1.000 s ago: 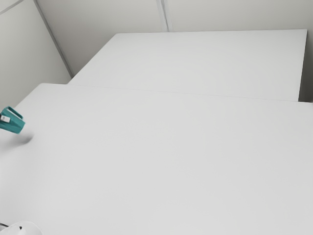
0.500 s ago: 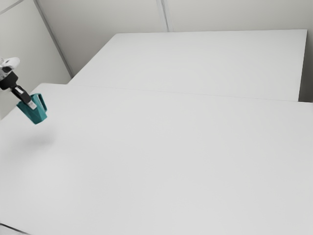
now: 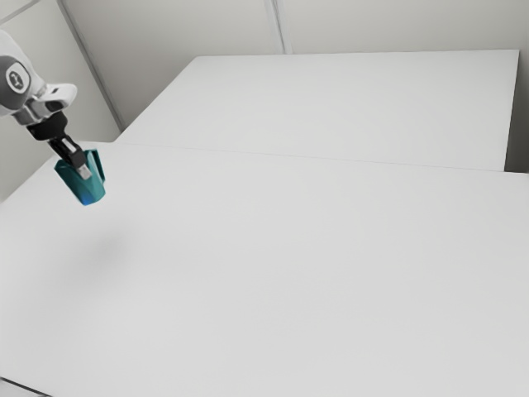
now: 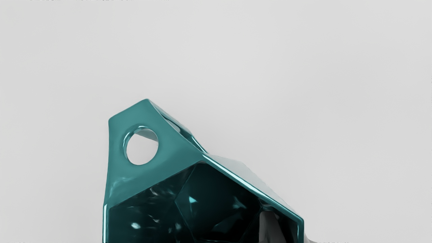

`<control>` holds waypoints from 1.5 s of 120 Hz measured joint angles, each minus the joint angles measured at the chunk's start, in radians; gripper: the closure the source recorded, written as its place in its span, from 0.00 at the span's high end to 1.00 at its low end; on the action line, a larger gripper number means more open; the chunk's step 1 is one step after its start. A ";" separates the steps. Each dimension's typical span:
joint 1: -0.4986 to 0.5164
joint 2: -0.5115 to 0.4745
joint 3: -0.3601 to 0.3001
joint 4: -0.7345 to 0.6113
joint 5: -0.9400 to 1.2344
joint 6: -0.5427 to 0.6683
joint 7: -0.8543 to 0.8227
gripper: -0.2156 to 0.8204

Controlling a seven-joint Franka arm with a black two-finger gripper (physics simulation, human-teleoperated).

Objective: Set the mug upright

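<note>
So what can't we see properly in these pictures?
- Most of the robot arm: cut off by the exterior view's left edge.
- Part of the teal mug's rim: cut off by the wrist view's bottom edge.
- The mug's outside bottom: hidden behind its own walls in the wrist view.
- What the thin dark line belongs to: cut off at the exterior view's corner.

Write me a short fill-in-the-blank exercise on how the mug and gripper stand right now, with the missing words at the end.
1. The mug in the gripper is coloured ____.
2. The mug is held ____ the table, with a soft shadow on the tabletop.
3. In the wrist view, one finger reaches ____ the mug.
4. In the exterior view, the mug is tilted, not ____.

Missing words: teal; above; inside; upright.
</note>
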 joint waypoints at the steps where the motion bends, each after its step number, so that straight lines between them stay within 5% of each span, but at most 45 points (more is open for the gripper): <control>1: -0.002 -0.006 -0.003 -0.006 0.004 0.002 -0.005 0.03; 77: -0.024 -0.193 -0.214 -0.379 0.189 0.183 -0.401 0.03; 134: -0.051 -0.193 -0.286 -0.560 0.268 0.404 -0.672 0.04; 180: -0.088 -0.137 -0.317 -0.581 0.285 0.570 -0.825 0.04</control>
